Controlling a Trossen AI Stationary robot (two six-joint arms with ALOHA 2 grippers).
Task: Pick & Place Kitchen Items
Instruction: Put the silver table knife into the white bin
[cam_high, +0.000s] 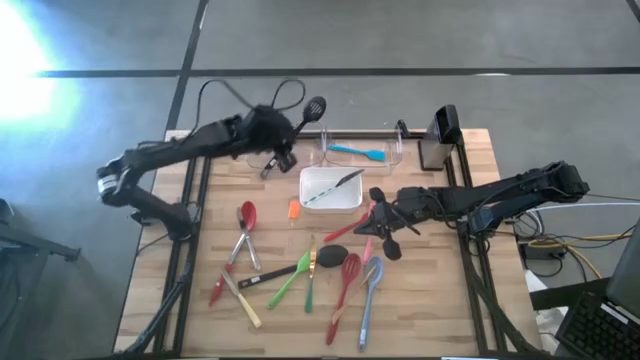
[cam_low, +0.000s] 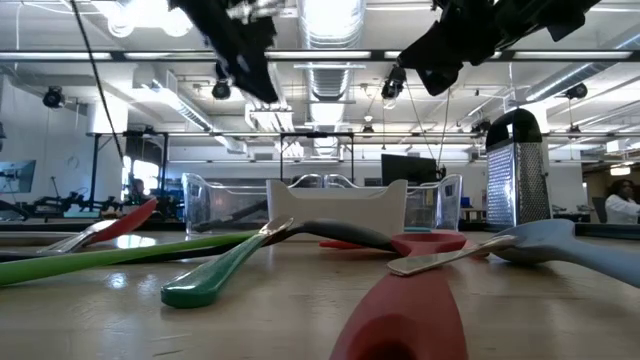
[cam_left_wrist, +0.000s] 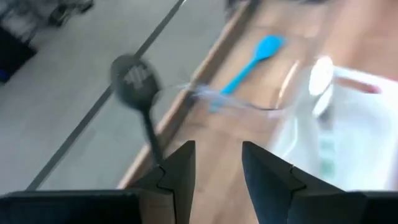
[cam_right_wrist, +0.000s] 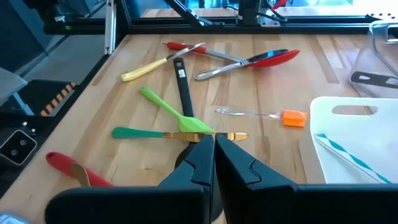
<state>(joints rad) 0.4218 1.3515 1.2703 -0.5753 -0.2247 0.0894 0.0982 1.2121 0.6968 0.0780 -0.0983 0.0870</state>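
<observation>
Left end effector (cam_high: 283, 150) has let go of the black slotted spoon (cam_high: 313, 108), which rests in the clear bin (cam_high: 395, 150), spoon head pointing away from it

two clear bins (cam_high: 385, 150), one white dish (cam_high: 330, 189), one grater (cam_high: 441, 135)

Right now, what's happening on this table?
The left gripper is up near the table's far edge, having let go of a black slotted spoon, close to the clear bin where a blue spatula already lies. The right gripper is shut and empty, hovering beside the white dish. About a dozen utensils, among them a red spoon and a green spatula, are spread over the near half of the table.
</observation>
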